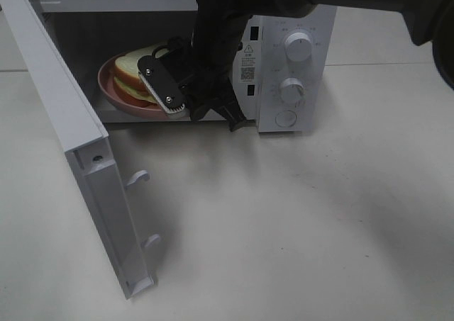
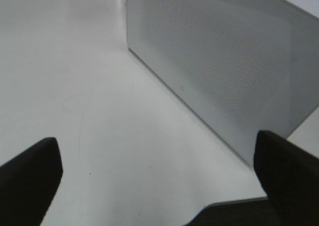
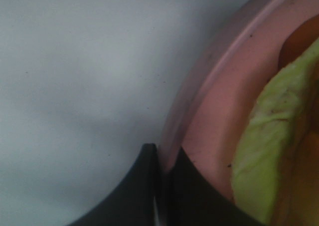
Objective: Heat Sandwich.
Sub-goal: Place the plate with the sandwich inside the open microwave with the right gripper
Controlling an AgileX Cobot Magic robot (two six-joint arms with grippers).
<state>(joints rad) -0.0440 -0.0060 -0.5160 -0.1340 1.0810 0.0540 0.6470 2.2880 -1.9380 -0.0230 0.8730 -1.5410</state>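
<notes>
While the right gripper (image 3: 164, 158) is clamped narrow on the pink plate's (image 3: 219, 71) rim, I find the sandwich (image 1: 131, 73) on that plate, just beyond the fingertips, near the microwave (image 1: 284, 66) floor's front edge; left gripper (image 2: 157, 151) gapes wide, holding nothing.

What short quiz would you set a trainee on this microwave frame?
1. True or false: the door stands open.
2. What grips the rim of the plate? A: a person's hand. B: the right gripper. C: nothing.
3. Fill in: the sandwich lies on the plate, inside the ____.

Key: 1 true; 2 B; 3 microwave.
</notes>
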